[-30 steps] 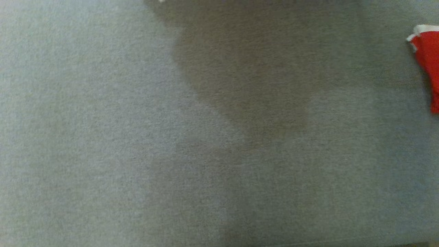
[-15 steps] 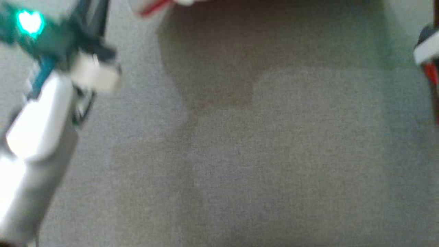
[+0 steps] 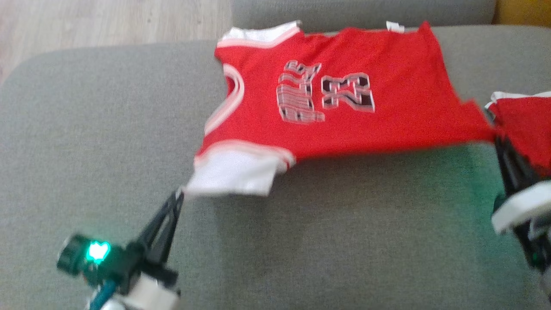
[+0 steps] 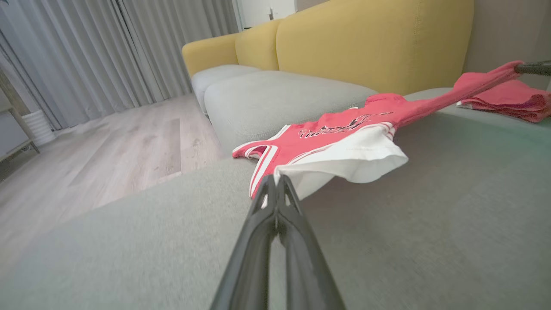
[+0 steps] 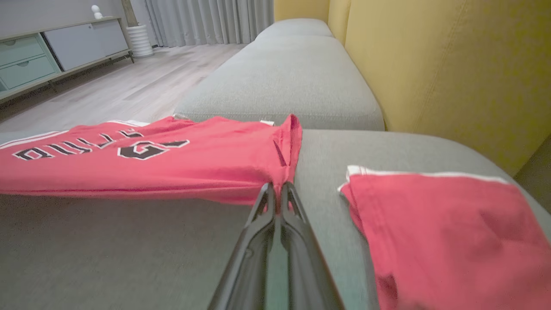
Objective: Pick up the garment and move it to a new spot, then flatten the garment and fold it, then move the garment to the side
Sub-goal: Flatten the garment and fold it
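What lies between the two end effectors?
The red jersey, stretched out between them. The left end effector pinches its white sleeve, and the right end effector pinches its bottom corner. Grey sofa cushion lies beneath. The head view shows this.

Smooth red cloth jersey (image 3: pixel 344 125) — on matt, coarse-woven grey cushion (image 3: pixel 107 129).

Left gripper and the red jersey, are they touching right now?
Touching. The left wrist view shows the left gripper pinched shut on the white sleeve edge of the red jersey.
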